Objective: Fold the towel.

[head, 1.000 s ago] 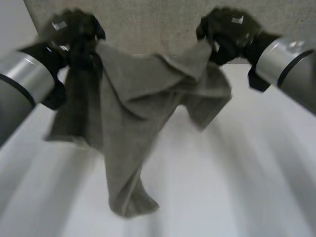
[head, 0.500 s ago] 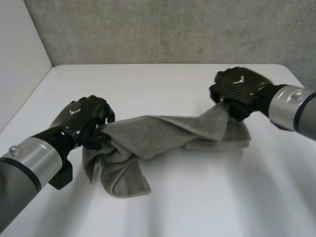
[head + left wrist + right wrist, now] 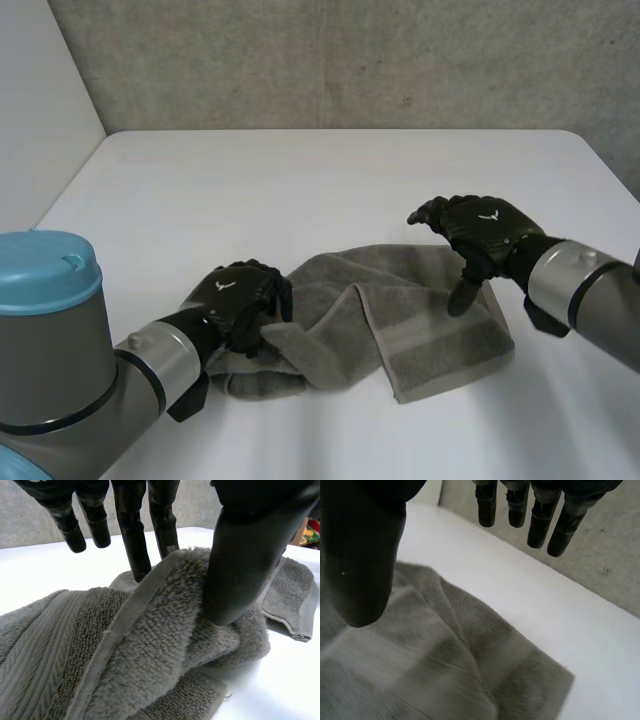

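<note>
Grey towel (image 3: 420, 320) is lying bunched on the white desk (image 3: 330, 180), not spread flat. One banded end is lying fairly smooth below the right hand (image 3: 485, 228), with a hemmed corner jutting toward the desk's near edge. The other end is heaping into thick folds at the left hand (image 3: 240, 297). Left hand is resting on that heaped end with its fingers (image 3: 131, 535) curling down behind a raised ridge of cloth. Its thumb (image 3: 245, 555) is at the ridge's near face, so the fold is standing loosely between them. The hem of the ridge is running up between fingers and thumb. More towel is trailing away past the thumb toward the far, flatter end. Right hand is hovering over the smooth end with its fingers (image 3: 540, 520) straight and apart, reaching out past the towel's far edge over bare desk and clasping nothing. Its thumb (image 3: 362, 555) is pointing down at the cloth; cannot tell whether the tip is touching. The two hands are sitting well apart, one at each end of the towel. Left arm (image 3: 60, 340), with its light-blue cap, and right arm (image 3: 590, 300) are reaching in from the near side. A grey concrete wall (image 3: 350, 60) is standing behind the desk.
</note>
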Robot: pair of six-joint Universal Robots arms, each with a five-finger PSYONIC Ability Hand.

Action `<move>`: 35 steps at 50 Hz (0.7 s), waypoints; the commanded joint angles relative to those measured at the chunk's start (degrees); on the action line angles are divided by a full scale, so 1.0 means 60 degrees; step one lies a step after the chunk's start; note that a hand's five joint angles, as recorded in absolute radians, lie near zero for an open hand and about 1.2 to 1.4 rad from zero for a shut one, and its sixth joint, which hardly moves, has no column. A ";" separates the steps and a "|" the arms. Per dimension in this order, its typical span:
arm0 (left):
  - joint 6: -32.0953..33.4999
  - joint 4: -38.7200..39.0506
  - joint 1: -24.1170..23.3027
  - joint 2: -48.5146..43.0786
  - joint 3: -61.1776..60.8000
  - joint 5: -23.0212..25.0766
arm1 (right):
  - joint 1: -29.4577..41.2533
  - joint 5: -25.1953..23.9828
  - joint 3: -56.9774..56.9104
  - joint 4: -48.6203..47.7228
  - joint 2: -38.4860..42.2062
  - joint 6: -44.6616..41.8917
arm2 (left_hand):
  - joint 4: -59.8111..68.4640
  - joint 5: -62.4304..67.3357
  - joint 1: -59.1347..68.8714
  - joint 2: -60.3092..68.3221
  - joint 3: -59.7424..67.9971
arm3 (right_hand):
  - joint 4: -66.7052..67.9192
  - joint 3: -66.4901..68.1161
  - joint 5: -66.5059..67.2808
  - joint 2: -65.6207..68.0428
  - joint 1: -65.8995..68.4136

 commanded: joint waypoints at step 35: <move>0.0791 0.0057 0.0293 0.1338 -0.0808 0.0076 | 0.3062 0.3904 -0.1888 -0.2382 0.4423 0.1606 | -0.0627 0.6083 0.5931 0.5842 -0.0550 | -0.0725 -0.0503 0.2176 0.2092 0.2142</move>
